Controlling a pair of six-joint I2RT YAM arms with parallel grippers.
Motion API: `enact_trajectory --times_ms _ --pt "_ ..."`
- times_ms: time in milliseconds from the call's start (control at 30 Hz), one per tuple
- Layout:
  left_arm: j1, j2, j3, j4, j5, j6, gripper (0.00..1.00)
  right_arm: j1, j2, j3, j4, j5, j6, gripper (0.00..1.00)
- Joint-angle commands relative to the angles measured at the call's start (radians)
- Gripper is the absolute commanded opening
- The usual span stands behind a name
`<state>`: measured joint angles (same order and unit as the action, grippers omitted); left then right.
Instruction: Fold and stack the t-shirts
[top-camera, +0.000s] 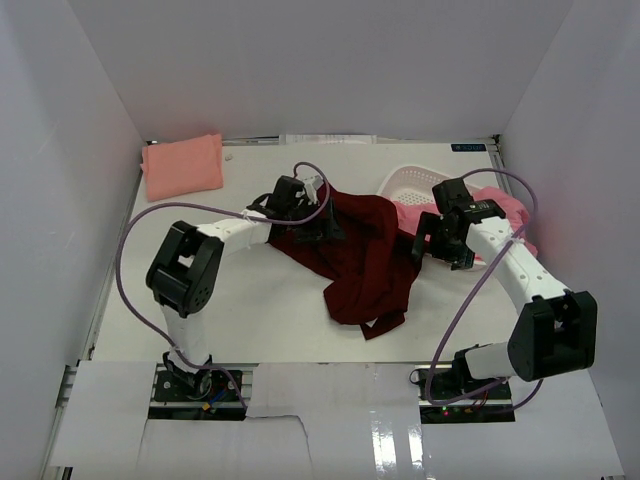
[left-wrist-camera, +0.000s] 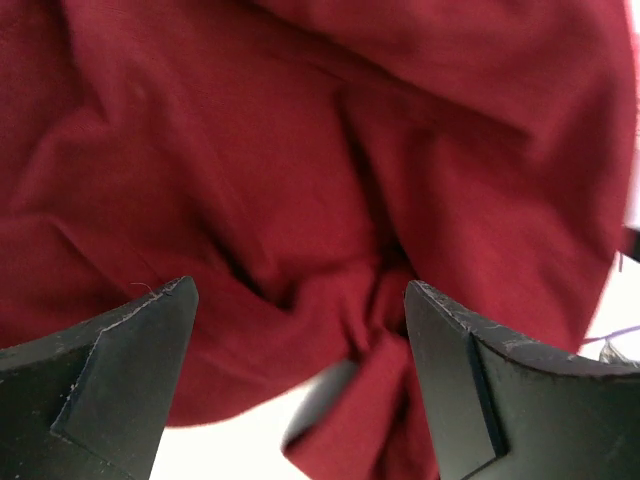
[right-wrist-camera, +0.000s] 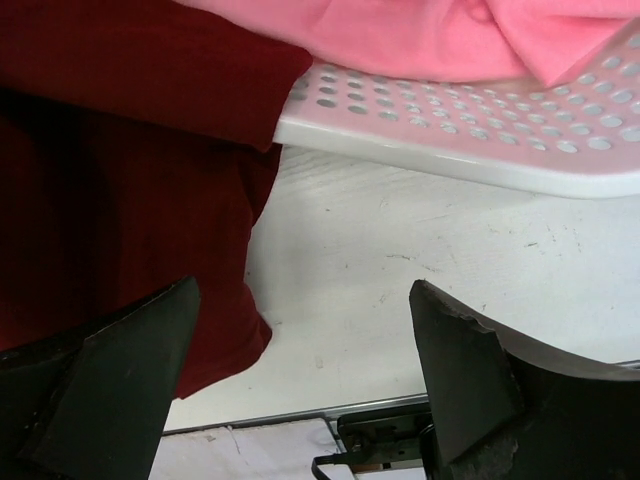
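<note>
Left gripper (left-wrist-camera: 300, 292) stood open over crumpled maroon shirt (top-camera: 362, 258), mid-surface (top-camera: 255, 310) | right gripper (right-wrist-camera: 300, 295) open, empty, near basket (top-camera: 405, 182) | pink shirt (top-camera: 505, 212) lay on basket | peach shirt (top-camera: 182, 166) lay folded, far left

We see three pieces of soft, matt cloth: the maroon t-shirt (left-wrist-camera: 300, 150) deeply creased and rumpled, the pink t-shirt (right-wrist-camera: 420, 35) smoother in its folds, and the salmon-peach t-shirt (top-camera: 182, 165) flat and even. The basket (right-wrist-camera: 450, 130) looks to us like hard white plastic, smooth with a slight sheen and pierced with round holes, while the table (right-wrist-camera: 430, 260) beneath it is matt white, marked with fine scuffs and specks. The fingers (left-wrist-camera: 110, 370) of the left gripper (left-wrist-camera: 300, 290) and those of the right gripper (right-wrist-camera: 305, 290) we read as dull black plastic or rubber, nicked and rough along their edges.
</note>
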<state>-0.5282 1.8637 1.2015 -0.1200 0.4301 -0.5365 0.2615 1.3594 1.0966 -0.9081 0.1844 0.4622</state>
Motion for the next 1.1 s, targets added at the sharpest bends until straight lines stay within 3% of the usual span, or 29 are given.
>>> enact_trajectory --times_ms 0,200,333,467,833,1067 --pt "-0.003 0.062 0.082 -0.033 -0.043 -0.016 0.95 -0.013 0.035 -0.001 0.023 0.049 0.026 0.92" --pt "-0.038 0.215 0.246 -0.171 -0.096 0.015 0.95 -0.056 0.056 -0.027 0.015 0.076 0.075 0.93" --pt "-0.05 0.262 0.262 -0.24 -0.145 0.021 0.95 -0.082 0.073 -0.053 0.015 0.115 0.085 0.93" --pt "-0.04 0.262 0.244 -0.364 -0.304 0.009 0.95 -0.091 0.112 -0.058 0.015 0.156 0.087 0.93" --pt "0.238 -0.035 -0.187 -0.302 -0.266 -0.092 0.96 -0.117 0.256 0.041 0.078 0.175 0.105 0.94" --pt "0.255 -0.155 -0.33 -0.294 -0.287 -0.12 0.96 -0.131 0.496 0.302 0.08 0.129 0.135 0.95"
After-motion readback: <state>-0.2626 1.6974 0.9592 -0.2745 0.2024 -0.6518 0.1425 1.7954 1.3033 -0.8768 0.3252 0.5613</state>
